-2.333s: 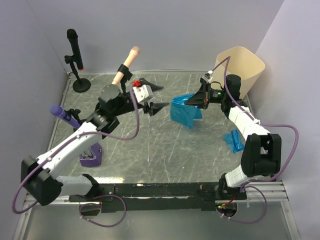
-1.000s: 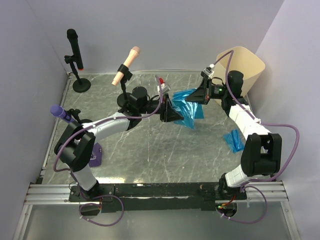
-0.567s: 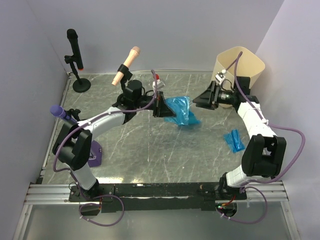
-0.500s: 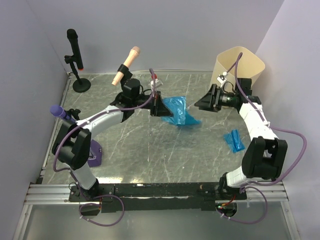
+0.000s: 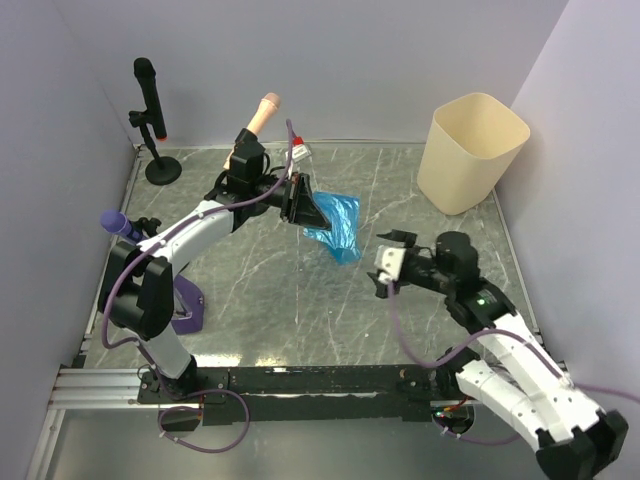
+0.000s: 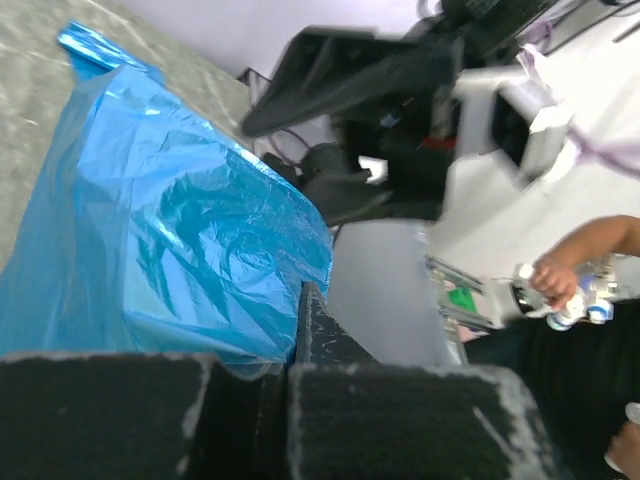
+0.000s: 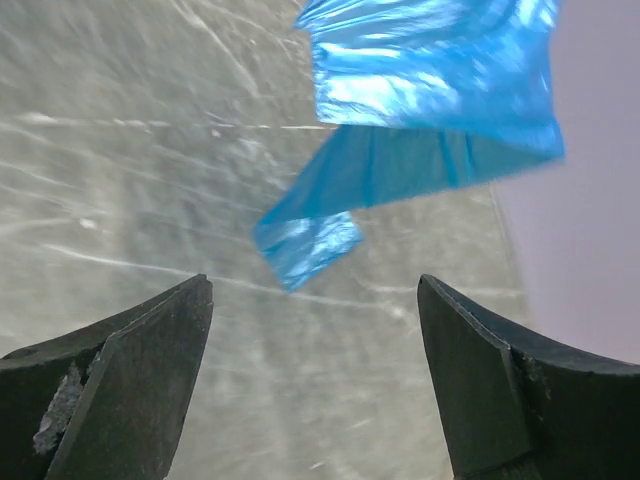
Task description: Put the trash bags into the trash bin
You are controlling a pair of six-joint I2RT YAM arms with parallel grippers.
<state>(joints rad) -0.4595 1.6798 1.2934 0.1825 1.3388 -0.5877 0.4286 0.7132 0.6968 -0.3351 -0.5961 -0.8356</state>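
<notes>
A crumpled blue trash bag [image 5: 335, 224] hangs above the middle of the table from my left gripper [image 5: 310, 208], which is shut on its upper edge. The left wrist view shows the blue trash bag [image 6: 160, 240] bunched against the closed left gripper [image 6: 292, 340]. My right gripper [image 5: 382, 266] stands open and empty, well above the table just right of the middle, apart from the bag. In the right wrist view the trash bag [image 7: 430, 90] hangs beyond the open right gripper [image 7: 315, 300]. The cream trash bin [image 5: 470, 150] stands upright at the back right corner.
A black microphone [image 5: 150, 100] on a stand is at the back left. A peach microphone [image 5: 258, 115] stands behind the left arm. A purple microphone [image 5: 125, 225] and its purple base [image 5: 185, 310] sit at the left edge. Walls close in both sides.
The right gripper opened, let go of the bag and drew back toward the front. The left gripper shut on the bag and lowered it a little.
</notes>
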